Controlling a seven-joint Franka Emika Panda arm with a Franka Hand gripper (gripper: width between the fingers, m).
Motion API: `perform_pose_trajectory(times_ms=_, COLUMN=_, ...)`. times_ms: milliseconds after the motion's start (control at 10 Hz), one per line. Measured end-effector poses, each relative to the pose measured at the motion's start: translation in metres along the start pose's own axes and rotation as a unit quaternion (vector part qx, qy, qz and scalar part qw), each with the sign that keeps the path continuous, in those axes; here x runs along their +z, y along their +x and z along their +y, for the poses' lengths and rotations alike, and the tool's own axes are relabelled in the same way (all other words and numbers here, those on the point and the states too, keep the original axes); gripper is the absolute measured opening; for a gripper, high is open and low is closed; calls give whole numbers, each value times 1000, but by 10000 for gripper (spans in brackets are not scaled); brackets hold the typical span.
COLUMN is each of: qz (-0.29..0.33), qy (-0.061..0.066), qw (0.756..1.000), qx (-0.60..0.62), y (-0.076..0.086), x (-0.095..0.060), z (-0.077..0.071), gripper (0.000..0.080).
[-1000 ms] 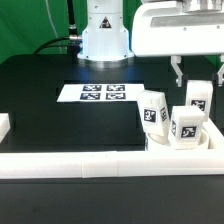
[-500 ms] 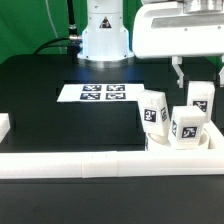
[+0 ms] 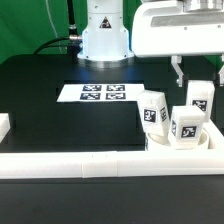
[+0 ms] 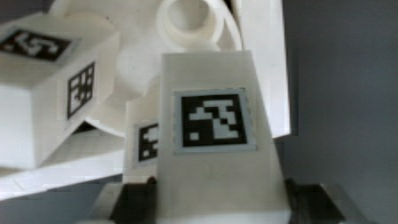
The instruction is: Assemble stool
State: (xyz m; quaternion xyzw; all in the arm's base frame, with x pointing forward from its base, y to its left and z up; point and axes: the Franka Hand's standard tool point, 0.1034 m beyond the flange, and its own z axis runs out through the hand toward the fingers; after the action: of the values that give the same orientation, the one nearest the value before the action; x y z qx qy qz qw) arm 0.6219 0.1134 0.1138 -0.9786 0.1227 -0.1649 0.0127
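Wrist view: one white leg (image 4: 214, 110) of the stool is framed between the two fingers (image 4: 135, 203) of the tool (image 3: 199, 84), with its square black-and-white tag turned toward the camera. The fingers are set close against the leg's opposite sides, but it cannot be told whether they are pressed onto it or merely flank it. Another leg (image 4: 54, 75) is seen just beside it, tagged on two faces.

In the exterior view, all three legs (image 3: 185, 126) are grouped at the exterior view's right on the black bench (image 3: 40, 110), just behind the white border rail (image 3: 70, 163). The tool is poised over the one farthest from the camera. The seat cannot be made out with certainty.

The legs are judged to be stiff, light moulded plastic, not fragile, with smooth faces that may slip. The framed leg appears to narrow toward one end, so a hold on two flat opposite faces near the middle is advised.

No brand or readable writing is found. Only coded square tags are carried by the legs and by the marker board (image 3: 100, 93).
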Motion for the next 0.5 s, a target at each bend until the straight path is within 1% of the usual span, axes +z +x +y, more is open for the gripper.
perform_pose_trajectory(times_ms=200, qz=0, qy=1, qw=1000, qx=0, y=3, x=-4, z=2, gripper=337)
perform_pose_trajectory(times_ms=500, qz=-3, qy=1, qw=1000, qx=0, y=-3, x=-3, z=2, gripper=337)
